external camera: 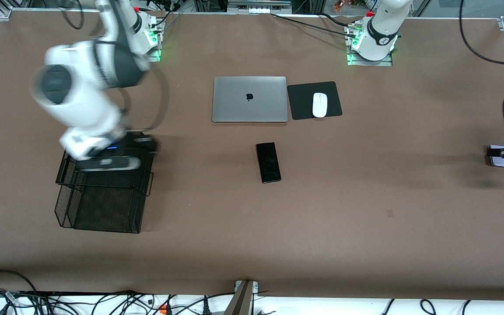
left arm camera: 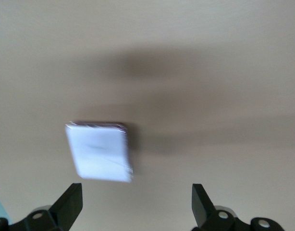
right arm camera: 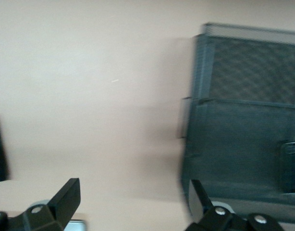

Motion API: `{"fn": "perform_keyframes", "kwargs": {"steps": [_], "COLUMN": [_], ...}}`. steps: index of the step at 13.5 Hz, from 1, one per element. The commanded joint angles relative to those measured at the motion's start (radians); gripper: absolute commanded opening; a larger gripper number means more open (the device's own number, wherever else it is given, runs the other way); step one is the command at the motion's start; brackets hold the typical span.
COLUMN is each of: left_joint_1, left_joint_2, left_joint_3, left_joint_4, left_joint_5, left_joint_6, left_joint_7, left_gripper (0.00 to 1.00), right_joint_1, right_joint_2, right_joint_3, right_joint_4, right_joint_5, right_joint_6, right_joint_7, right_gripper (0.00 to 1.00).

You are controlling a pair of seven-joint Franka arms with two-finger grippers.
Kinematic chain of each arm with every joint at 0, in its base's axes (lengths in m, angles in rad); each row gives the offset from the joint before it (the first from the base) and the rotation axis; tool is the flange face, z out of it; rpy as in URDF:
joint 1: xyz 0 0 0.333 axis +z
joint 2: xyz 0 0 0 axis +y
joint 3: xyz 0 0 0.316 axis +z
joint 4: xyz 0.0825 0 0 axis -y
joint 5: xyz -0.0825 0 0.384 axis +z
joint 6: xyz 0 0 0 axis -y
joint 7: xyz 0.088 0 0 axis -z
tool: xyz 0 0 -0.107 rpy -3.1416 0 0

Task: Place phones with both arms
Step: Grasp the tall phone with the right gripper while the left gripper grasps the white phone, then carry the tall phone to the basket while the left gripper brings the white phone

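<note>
The long slim black phone (external camera: pixel 268 162) lies flat mid-table, nearer the front camera than the laptop. A small pale lavender-white phone (external camera: pixel 500 161) (left arm camera: pixel 99 151) lies at the left arm's end of the table. My left gripper (external camera: pixel 497 152) (left arm camera: pixel 136 192) hovers over it, open, with the phone just ahead of the fingertips and not between them. My right gripper (external camera: pixel 145 142) (right arm camera: pixel 134 188) is open and holds nothing. It is blurred, over the edge of the black mesh tray (external camera: pixel 103 192) (right arm camera: pixel 243 144). A dark squarish shape (right arm camera: pixel 291 171) lies in that tray.
A closed silver laptop (external camera: pixel 250 99) lies toward the robots' bases. Beside it a white mouse (external camera: pixel 320 105) rests on a black pad (external camera: pixel 300 103). The two-level mesh tray stands at the right arm's end. Cables run along the table's edges.
</note>
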Motion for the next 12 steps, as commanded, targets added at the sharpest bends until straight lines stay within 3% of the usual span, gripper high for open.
{"fn": "perform_keyframes", "kwargs": {"steps": [1,3,5,9,10,11,12], "left_joint_1": [0.146,0.203,0.219,0.220,0.216,0.211,0.209], "left_joint_2": [0.013,0.058,0.087,0.099,0.099,0.098,0.095], "left_joint_3": [-0.039,-0.039,-0.039,-0.039,-0.037,-0.036,-0.036], "left_joint_4": [-0.099,-0.127,-0.127,-0.120,-0.119,-0.119,-0.117], "left_joint_5": [-0.082,-0.110,-0.169,-0.196,-0.196,-0.194,-0.193], "left_joint_6": [0.264,0.358,0.365,0.366,0.365,0.363,0.357], "left_joint_7": [0.292,0.343,0.343,0.336,0.333,0.328,0.319], "left_gripper": [1.00,1.00,1.00,1.00,0.77,0.43,0.30], "right_joint_1": [0.044,0.064,0.101,0.182,0.184,0.190,0.197], "right_joint_2": [0.194,0.329,0.433,0.573,0.593,0.612,0.630], "right_joint_3": [0.105,0.179,0.219,0.220,0.220,0.220,0.220], "right_joint_4": [0.192,0.335,0.421,0.439,0.439,0.439,0.437], "right_joint_5": [0.007,0.007,0.006,0.004,0.001,-0.005,-0.007], "right_joint_6": [-0.003,0.010,0.062,0.246,0.276,0.300,0.326], "right_joint_7": [0.122,0.145,0.170,0.191,0.191,0.187,0.183], "right_gripper": [1.00,1.00,1.00,1.00,1.00,1.00,1.00]}}
